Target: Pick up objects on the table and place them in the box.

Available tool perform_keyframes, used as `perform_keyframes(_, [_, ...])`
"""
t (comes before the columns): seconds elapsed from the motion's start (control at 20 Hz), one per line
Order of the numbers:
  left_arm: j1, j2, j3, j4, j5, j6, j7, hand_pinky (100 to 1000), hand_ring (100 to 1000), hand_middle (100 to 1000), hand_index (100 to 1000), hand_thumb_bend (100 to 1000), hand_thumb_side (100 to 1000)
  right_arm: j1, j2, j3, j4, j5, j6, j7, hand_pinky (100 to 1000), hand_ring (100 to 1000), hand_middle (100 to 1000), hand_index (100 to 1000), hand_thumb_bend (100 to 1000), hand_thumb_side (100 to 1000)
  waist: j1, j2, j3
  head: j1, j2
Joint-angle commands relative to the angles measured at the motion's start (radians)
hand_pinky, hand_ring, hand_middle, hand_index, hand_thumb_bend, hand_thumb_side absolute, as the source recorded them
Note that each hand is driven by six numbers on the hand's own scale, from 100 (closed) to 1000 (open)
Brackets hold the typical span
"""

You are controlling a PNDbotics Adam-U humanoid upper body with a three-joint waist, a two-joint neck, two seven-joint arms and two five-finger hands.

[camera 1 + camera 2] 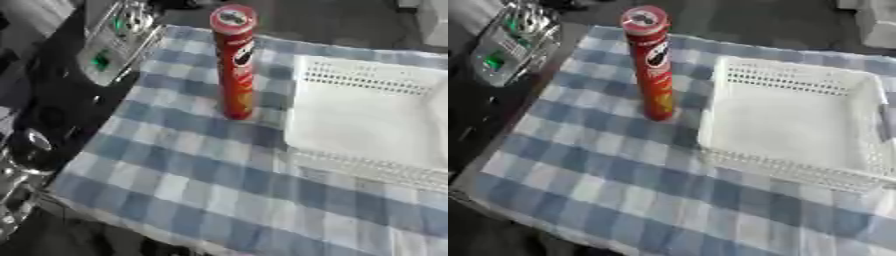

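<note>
A tall red crisp can point(235, 62) with a red-rimmed, paler lid stands upright on the blue-and-white checked cloth point(201, 175), towards the far side. Just to its right lies a white perforated box point(798, 125) with nothing in it, a small gap apart from the can. In the left eye view, a blurred black-and-silver shape that looks like my left hand point(24, 165) shows at the lower left edge, off the cloth and well short of the can. My right hand shows in neither view.
A silver part of my raised left arm, with a green light point(109, 47), shows beyond the cloth's left edge. The cloth's near edge runs askew across the lower left. A pale object point(877, 20) sits at the far right corner.
</note>
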Motion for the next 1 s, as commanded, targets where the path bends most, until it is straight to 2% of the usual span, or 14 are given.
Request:
perform_keyframes(0.05, [-0.017,0.010,0.005,0.006,0.006,-0.010,-0.013,949,956,1000,1000,1000,558,-0.009,-0.003,-0.001,-0.012,-0.001,-0.001,0.003,756,843,887,974,100,1000,0.000,-0.011,-0.002,0.013,-0.019])
perform_keyframes(0.2, [-0.015,0.009,0.007,0.011,0.013,-0.016,-0.016,950,956,1000,1000,1000,571,-0.007,-0.003,-0.001,-0.011,0.000,0.000,0.004,757,844,888,977,100,1000,0.004,-0.012,-0.002,0.053,-0.029])
perform_keyframes(0.3, [-0.011,0.011,0.008,0.012,0.016,-0.017,-0.018,954,958,1000,1000,1000,585,-0.006,-0.003,-0.001,-0.010,-0.001,0.000,0.004,758,846,889,981,100,1000,0.006,-0.014,-0.002,0.064,-0.028])
perform_keyframes(1.0, [0.041,-0.014,-0.009,0.003,0.019,-0.016,-0.043,969,963,1000,1000,1000,596,-0.003,-0.002,0.000,-0.009,-0.004,0.001,0.009,761,849,890,984,100,1000,0.012,-0.016,-0.002,0.068,-0.021])
